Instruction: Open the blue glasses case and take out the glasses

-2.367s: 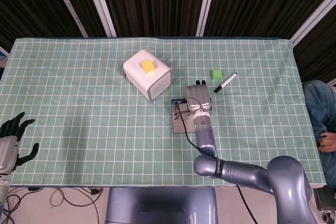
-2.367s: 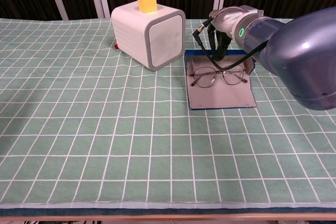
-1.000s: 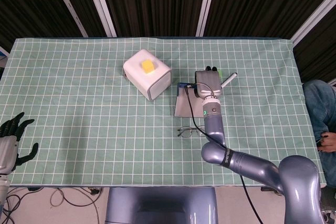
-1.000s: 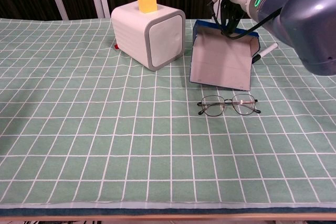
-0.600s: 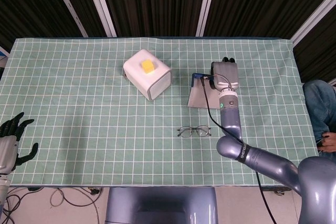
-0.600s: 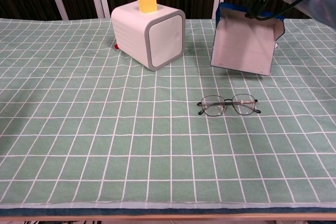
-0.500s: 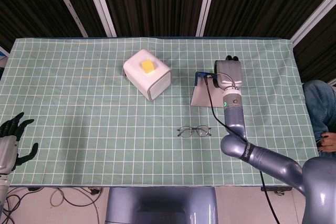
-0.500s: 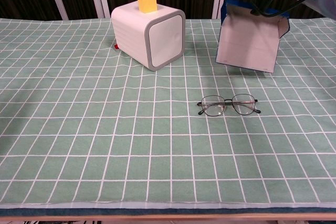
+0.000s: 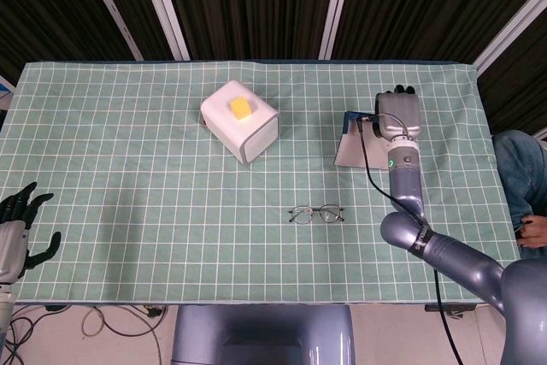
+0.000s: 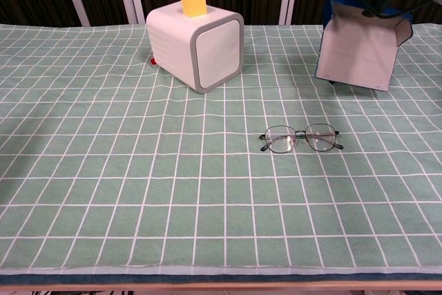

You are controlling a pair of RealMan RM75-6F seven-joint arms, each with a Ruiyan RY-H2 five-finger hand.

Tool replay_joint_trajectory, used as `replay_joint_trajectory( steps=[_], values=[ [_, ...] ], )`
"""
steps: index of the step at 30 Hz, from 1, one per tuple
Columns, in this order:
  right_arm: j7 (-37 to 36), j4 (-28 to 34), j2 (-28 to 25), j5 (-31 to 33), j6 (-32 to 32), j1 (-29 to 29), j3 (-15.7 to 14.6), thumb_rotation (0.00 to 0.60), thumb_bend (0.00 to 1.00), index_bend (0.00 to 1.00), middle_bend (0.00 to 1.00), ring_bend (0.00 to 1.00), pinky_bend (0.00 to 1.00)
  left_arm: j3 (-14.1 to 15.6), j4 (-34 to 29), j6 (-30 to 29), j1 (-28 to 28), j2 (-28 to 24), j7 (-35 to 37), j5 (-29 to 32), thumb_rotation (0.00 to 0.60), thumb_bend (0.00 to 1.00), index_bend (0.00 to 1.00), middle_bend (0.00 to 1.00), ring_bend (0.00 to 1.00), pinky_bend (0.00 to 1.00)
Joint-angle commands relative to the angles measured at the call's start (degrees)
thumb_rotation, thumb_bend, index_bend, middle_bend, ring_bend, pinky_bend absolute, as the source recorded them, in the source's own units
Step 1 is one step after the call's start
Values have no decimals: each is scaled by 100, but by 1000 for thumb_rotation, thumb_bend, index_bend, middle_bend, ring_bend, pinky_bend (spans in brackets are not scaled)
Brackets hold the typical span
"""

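At the left edge of the table, the left hand [image 9: 15, 226] is idling with its fingers spread and nothing in them, well apart from the work. On the green checked tablecloth [image 10: 138, 191] further in, the glasses [image 10: 301, 138] are lying flat and folded, lenses facing up, clear of everything else; the main goal of the task is looking done, since they are out of their case and resting free on the cloth. Beyond them and to the right, the right hand [image 9: 398, 114] is gripping the upper edge of the blue glasses case [image 10: 359, 45], which is hanging open and tilted above the table, its pale lining facing the chest camera and holding nothing. What is remaining, by the look of it, is only setting the emptied case down and letting go. Farther back on the left, a white box [image 10: 196, 41] is standing with a yellow block [image 10: 193, 1] on top, taking no part.
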State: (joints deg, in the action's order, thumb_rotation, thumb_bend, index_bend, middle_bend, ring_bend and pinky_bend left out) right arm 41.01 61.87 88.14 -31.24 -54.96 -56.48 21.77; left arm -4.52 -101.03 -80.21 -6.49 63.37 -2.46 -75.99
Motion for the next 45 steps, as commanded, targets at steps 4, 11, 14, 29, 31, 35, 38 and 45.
replay_joint_trajectory(
  steps=[4,11,14,29,31,35,38,45],
  values=[
    [-171,-558,237,9,314,64,-124,600,410,542,365,188,192,-8,-4,27,-12,6,-17,29,600,380,158,0,0,0],
    [-122,-563,295,439,560,83,-59,600,229,282,89,28,191,-13,9,10,-11,20,-17,16,600,379,158,0,0,0],
    [21,-557,302,590,618,47,-77,600,160,184,3,0,191,-15,12,4,-8,23,-21,20,600,380,158,0,0,0],
    [-489,1461,-1150,233,14,710,26,600,150,169,8,0,190,-11,53,-65,-2,46,10,-94,600,380,158,0,0,0],
    [-754,1882,-1469,-93,-251,982,-5,600,150,169,14,0,190,-7,71,-98,1,58,15,-147,600,380,158,0,0,0],
    [-1058,2606,-2092,-783,-847,1578,-267,600,150,168,50,9,191,27,92,-148,14,78,-3,-253,600,380,158,0,0,0],
    [-1335,3090,-2476,-1222,-1235,2028,-468,600,152,169,61,13,190,54,88,-204,29,88,-38,-343,600,380,158,0,0,0],
    [-2051,3726,-2980,-2372,-2150,3045,-1033,600,153,169,61,13,190,118,101,-402,90,113,-115,-600,600,380,158,0,0,0]
  ],
)
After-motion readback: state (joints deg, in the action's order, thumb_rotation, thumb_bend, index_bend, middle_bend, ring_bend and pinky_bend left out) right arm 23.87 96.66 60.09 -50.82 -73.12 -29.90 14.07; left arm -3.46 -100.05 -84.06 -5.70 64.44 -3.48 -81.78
